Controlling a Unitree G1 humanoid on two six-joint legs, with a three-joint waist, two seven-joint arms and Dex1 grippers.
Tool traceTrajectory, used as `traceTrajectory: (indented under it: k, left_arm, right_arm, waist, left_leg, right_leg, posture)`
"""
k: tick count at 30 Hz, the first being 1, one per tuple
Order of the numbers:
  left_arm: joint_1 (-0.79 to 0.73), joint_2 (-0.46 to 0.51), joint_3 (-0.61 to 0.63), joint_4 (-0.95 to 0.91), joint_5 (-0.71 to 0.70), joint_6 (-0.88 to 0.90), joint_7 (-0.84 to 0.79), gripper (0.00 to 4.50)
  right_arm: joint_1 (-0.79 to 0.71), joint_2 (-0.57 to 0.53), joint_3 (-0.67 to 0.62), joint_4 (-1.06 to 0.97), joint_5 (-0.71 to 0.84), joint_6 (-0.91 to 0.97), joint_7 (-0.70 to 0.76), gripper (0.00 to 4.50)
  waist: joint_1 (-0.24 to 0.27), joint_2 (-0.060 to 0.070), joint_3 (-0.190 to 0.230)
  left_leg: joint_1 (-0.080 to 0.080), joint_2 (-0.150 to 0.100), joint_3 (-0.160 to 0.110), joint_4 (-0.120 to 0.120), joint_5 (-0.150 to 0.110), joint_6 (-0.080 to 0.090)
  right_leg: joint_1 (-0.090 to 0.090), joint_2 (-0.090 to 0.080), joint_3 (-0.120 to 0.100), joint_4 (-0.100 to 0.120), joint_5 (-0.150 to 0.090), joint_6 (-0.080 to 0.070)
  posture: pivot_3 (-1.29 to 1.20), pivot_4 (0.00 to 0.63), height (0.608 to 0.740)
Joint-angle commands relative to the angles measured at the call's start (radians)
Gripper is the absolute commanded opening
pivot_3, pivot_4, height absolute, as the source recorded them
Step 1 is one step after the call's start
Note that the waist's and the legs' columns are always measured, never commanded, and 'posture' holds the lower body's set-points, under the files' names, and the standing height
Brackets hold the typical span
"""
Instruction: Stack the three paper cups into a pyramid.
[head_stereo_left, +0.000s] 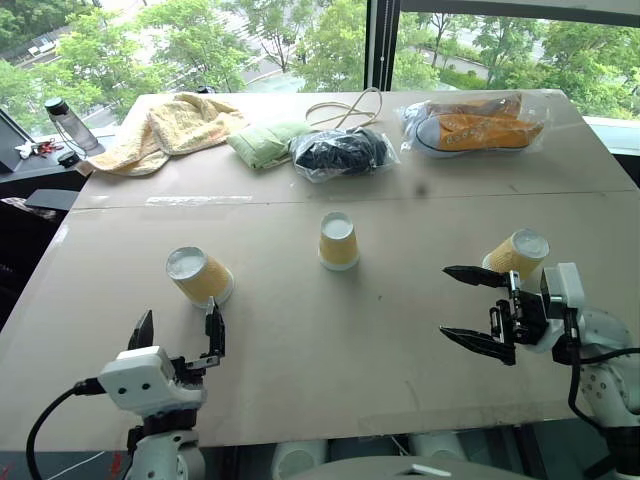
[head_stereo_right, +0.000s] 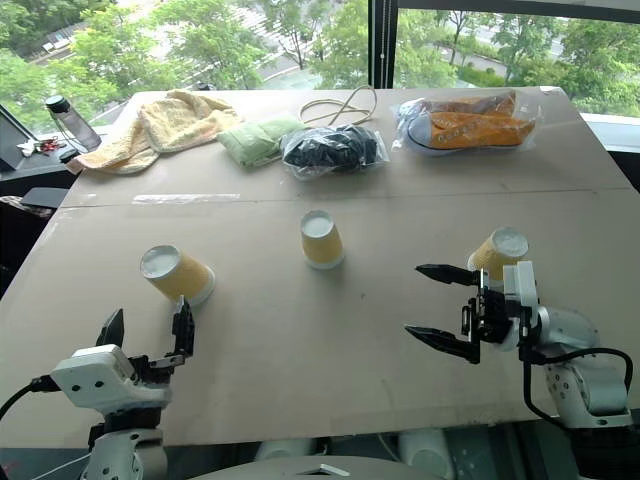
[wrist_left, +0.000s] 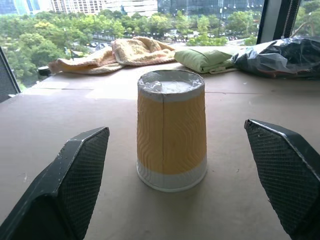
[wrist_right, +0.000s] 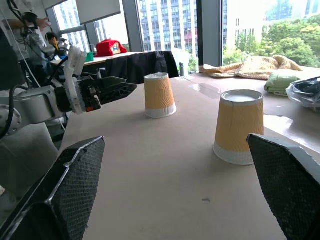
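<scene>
left gripper (head_stereo_left: 178, 335): low at the near left edge of the counter (head_stereo_left: 300, 350), fingers spread wide with nothing between them, aimed at the cup just ahead.
left cup (head_stereo_left: 199, 275): upside down on the counter, white base up, just beyond the left fingers and lined up between them in the left wrist view; not touched.
middle cup (head_stereo_left: 338, 240): upside down near the counter's centre, well apart from the other two and from both grippers.
right gripper (head_stereo_left: 475, 305): near the right edge, turned sideways toward the middle, fingers wide apart and holding nothing.
right cup (head_stereo_left: 517, 254): upside down just behind the right gripper, near its upper finger; whether they touch i cannot tell.
far clutter: yellow towel (head_stereo_left: 170, 128), green cloth (head_stereo_left: 265, 142), dark bag (head_stereo_left: 340, 152), bagged orange shoes (head_stereo_left: 472, 124) and a bottle (head_stereo_left: 70, 122) along the back, clear of the work.
progress: likely nothing stacked yet; all three cups stand singly.
risk, left: the cups look light, so a finger coming in off-centre would likely push or tip the left cup instead of straddling it.
risk, right: the right cup sits close by the gripper, so swinging or turning the wrist could knock it over or toward the edge.
risk, later: a hard squeeze may dent a cup, and a wide base gap would let the top cup drop through.
</scene>
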Motion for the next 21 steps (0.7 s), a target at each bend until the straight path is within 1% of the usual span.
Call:
traceTrajectory:
  k: [1, 8, 13, 21]
  left_arm:
    - [-0.057, 0.042, 0.039, 0.002, -0.013, 0.020, 0.015, 4.47]
    - [-0.200, 0.130, 0.105, 0.121, -0.035, 0.062, 0.023, 4.47]
    - [-0.271, 0.172, 0.087, 0.189, -0.040, 0.077, -0.012, 4.47]
    - [-0.314, 0.201, 0.079, 0.233, -0.058, 0.084, -0.054, 4.47]
  right_arm:
    - [-0.023, -0.001, -0.007, -0.045, 0.032, 0.019, -0.007, 4.50]
    - [-0.028, -0.001, -0.017, -0.061, 0.034, 0.034, -0.020, 4.50]
    - [-0.031, 0.003, -0.018, -0.075, 0.032, 0.036, -0.046, 4.50]
    - [-0.023, 0.000, -0.016, -0.092, 0.030, 0.041, -0.069, 4.50]
  waist:
    - [0.001, 0.000, 0.000]
    - [0.001, 0.000, 0.000]
    - [0.002, 0.000, 0.000]
    - [0.002, 0.001, -0.001]
  left_leg:
    - [0.000, 0.000, 0.000, 0.000, 0.000, 0.000]
    - [0.000, 0.000, 0.001, 0.000, 0.000, 0.000]
    - [0.002, 0.000, 0.000, 0.000, 0.000, 0.000]
    - [0.003, 0.001, 0.000, 0.001, 0.000, 0.000]
  right_leg:
    - [0.000, 0.000, -0.001, 0.000, 0.000, 0.000]
    - [0.000, 0.000, -0.002, 0.000, 0.000, 0.000]
    - [0.000, 0.000, -0.002, 0.004, 0.000, 0.000]
    - [0.000, 0.000, -0.002, 0.008, 0.000, 0.000]
  posture:
    - [0.00, 0.150, 0.740]
    - [0.00, 0.150, 0.740]
    - [0.00, 0.150, 0.740]
    - [0.00, 0.150, 0.740]
